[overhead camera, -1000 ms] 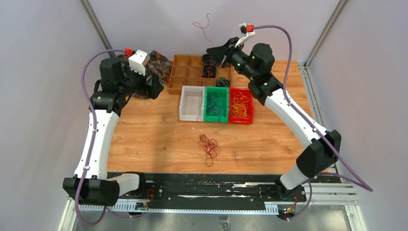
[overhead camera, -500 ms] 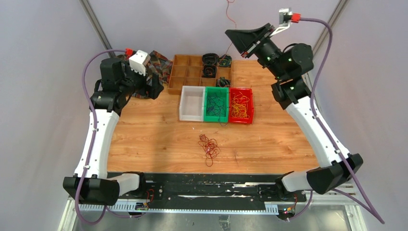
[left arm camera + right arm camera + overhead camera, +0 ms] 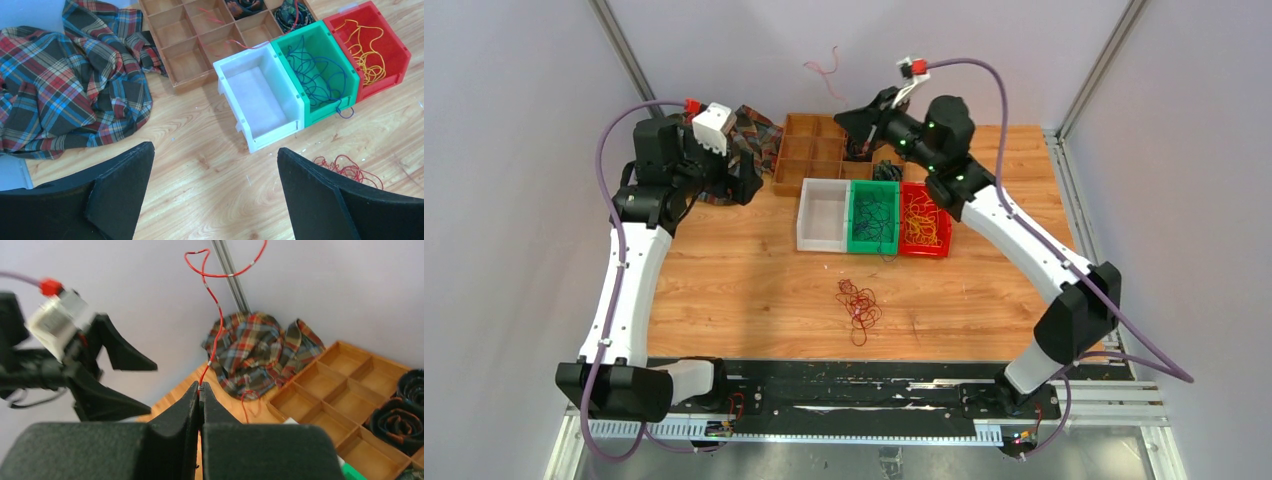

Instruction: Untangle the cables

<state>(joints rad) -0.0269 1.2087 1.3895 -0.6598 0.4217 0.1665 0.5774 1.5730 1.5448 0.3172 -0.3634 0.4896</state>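
My right gripper [image 3: 841,112] is raised above the back of the table, shut on a thin red cable [image 3: 215,315]. That strand curls up and leftward from the jaws in the top view [image 3: 822,72], free of the table. A loose tangle of red cables [image 3: 858,305] lies on the wood in front of the bins and shows at the edge of the left wrist view [image 3: 350,167]. My left gripper [image 3: 215,155] hangs wide open and empty over bare wood at the back left [image 3: 754,185].
Three bins stand in a row: white [image 3: 822,212], empty; green [image 3: 870,246], with blue cables; red [image 3: 924,250], with yellow cables. A wooden divided tray [image 3: 802,150] sits behind them, with black coils in its right cells. A plaid cloth [image 3: 759,135] lies at the back left.
The right arm swung up and to the right with the red cable, then came back left and lower over the wooden tray. The left arm has not moved.
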